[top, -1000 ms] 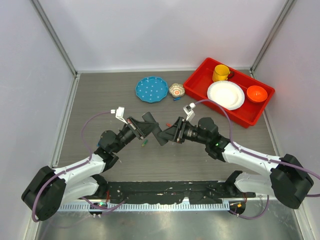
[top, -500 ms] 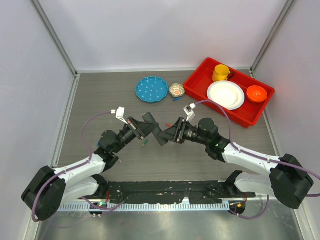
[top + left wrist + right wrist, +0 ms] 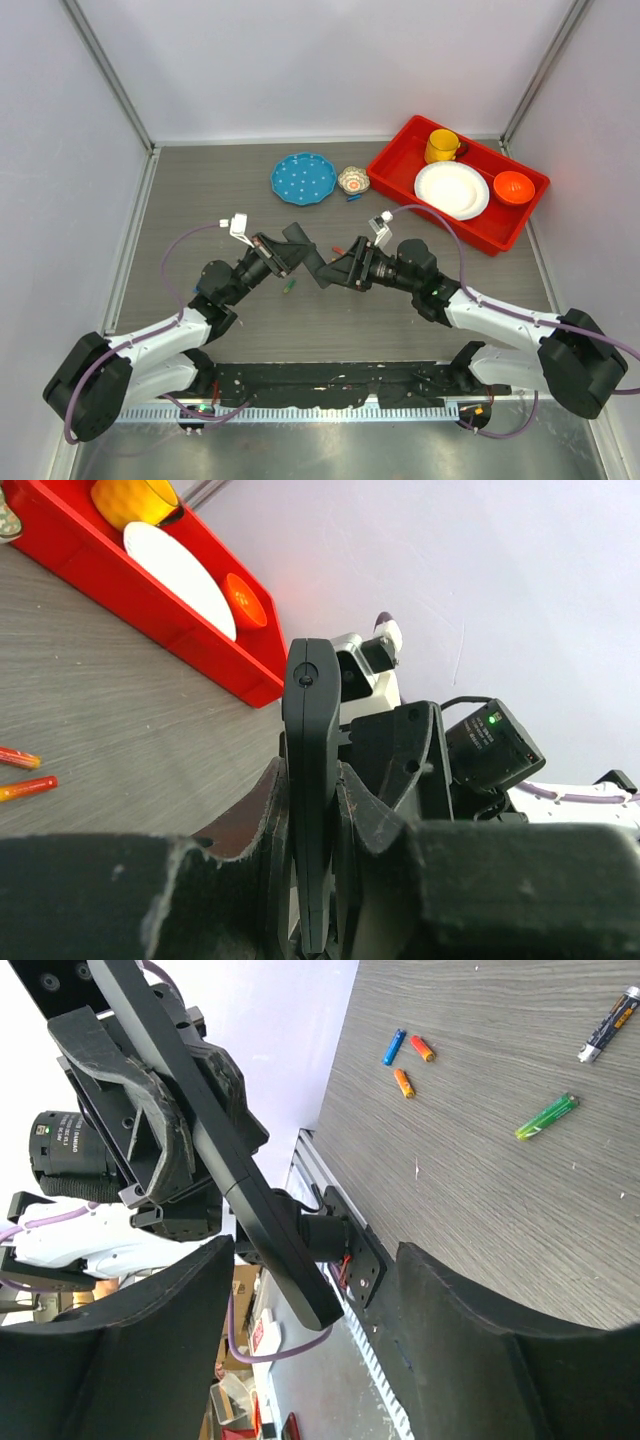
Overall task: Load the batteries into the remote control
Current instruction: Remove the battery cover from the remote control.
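Note:
The remote control (image 3: 306,250) is a slim black bar held off the table between the two arms. My left gripper (image 3: 292,254) is shut on it; the left wrist view shows the remote (image 3: 310,730) edge-on, clamped in that gripper (image 3: 310,775). My right gripper (image 3: 315,1260) is open, with the remote's free end (image 3: 290,1270) between its fingers (image 3: 470,1350) and not touching them. A green battery (image 3: 546,1116) and a dark battery (image 3: 610,1022) lie on the table. The green one also shows in the top view (image 3: 288,287).
Small orange and blue sticks (image 3: 403,1082) lie near the batteries. A red tray (image 3: 532,212) at the back right holds a yellow cup (image 3: 441,146), a white plate (image 3: 451,190) and an orange bowl (image 3: 513,187). A blue plate (image 3: 303,178) and a small bowl (image 3: 353,180) sit behind the grippers.
My right gripper has barely shifted. The left gripper and remote have barely moved.

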You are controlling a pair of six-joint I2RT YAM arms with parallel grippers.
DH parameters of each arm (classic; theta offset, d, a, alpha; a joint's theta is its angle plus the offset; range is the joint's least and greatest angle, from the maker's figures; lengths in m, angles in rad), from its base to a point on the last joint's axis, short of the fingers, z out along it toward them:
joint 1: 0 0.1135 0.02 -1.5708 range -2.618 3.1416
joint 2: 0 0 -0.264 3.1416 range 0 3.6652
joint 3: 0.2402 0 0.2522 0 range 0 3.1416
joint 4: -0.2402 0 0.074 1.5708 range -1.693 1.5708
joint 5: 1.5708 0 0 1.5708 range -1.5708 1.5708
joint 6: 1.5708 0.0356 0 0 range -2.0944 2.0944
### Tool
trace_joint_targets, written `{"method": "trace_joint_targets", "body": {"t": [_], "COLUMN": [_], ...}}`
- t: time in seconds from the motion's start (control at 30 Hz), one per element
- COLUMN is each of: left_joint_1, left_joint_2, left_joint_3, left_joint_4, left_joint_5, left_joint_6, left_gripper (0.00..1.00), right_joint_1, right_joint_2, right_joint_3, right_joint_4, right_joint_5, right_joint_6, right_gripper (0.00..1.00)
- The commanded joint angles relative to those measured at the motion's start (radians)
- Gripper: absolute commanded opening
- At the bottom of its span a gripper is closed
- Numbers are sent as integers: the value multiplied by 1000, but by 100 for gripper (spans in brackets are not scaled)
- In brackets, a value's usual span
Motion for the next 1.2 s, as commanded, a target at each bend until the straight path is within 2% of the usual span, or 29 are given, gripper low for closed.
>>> {"method": "trace_joint_targets", "body": {"t": [0.0, 0.17, 0.37, 0.63, 0.9, 1.03, 1.17], "left_joint_1": [4, -1, -40, -70, -88, -91, -93], "left_joint_2": [8, 13, 5, -12, -32, -28, -30], "left_joint_3": [-2, -4, 8, 24, 13, 16, 16], "left_joint_4": [68, 62, 36, -1, -12, -12, -12], "left_joint_5": [-19, -37, -114, -134, -158, -161, -168], "left_joint_6": [23, 32, 72, 106, 117, 118, 121], "left_gripper": [0, 0, 0, 0, 0, 0, 0], "right_joint_1": [-1, 1, 11, 14, 15, 19, 27], "right_joint_2": [-36, -37, 0, 17, 13, 24, 20], "right_joint_3": [20, 38, 43, 38, 20, 18, 12], "right_joint_4": [42, 54, 60, 63, 60, 60, 63], "right_joint_5": [24, 27, 37, 86, 130, 126, 127], "right_joint_6": [40, 58, 82, 98, 114, 112, 114], "right_gripper": [73, 74, 66, 65, 59, 59, 65]}}
